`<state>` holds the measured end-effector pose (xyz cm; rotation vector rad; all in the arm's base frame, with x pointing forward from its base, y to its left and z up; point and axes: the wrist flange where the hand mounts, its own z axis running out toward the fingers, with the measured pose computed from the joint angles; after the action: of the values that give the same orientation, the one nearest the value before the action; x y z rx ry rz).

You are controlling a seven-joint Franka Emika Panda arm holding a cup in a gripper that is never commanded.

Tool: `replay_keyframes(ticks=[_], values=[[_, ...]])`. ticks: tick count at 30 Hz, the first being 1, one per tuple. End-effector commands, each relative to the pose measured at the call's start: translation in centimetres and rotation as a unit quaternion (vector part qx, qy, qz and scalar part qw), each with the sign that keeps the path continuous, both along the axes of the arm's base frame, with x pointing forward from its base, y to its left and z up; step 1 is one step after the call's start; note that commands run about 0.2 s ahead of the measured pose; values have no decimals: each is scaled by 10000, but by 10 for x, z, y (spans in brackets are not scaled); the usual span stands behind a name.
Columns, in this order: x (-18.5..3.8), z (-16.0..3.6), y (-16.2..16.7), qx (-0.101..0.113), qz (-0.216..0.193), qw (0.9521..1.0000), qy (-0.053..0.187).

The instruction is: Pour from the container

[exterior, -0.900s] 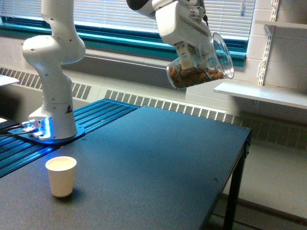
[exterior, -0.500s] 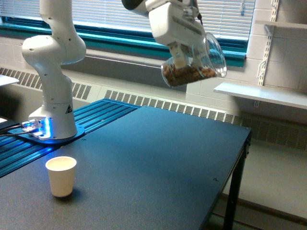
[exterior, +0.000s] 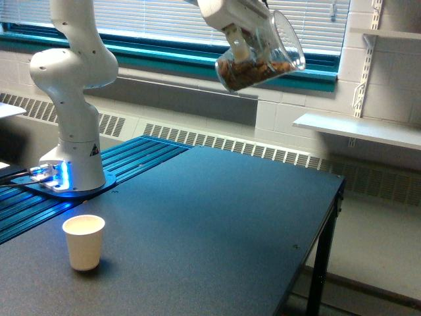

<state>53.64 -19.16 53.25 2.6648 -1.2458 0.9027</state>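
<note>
While the gripper pinches 1 wall of the container, that clear cup hangs tilted high above the table's far edge — rim toward the exterior view's right, brown pieces pooled in its lower side. Near the table's front-left corner stands 1 white paper cup, upright.

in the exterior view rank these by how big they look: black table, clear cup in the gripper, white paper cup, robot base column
1. black table
2. robot base column
3. clear cup
4. white paper cup

The paper cup sits nearer the camera than the clear cup, so their true difference may be greater than it looks.
</note>
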Motion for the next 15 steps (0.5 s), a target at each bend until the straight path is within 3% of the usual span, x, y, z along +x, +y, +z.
replay_keyframes(ticks=[1,15], values=[[-18,0,10,-81,96,9999,105],[-64,-8,12,-122,-64,9996,253]])
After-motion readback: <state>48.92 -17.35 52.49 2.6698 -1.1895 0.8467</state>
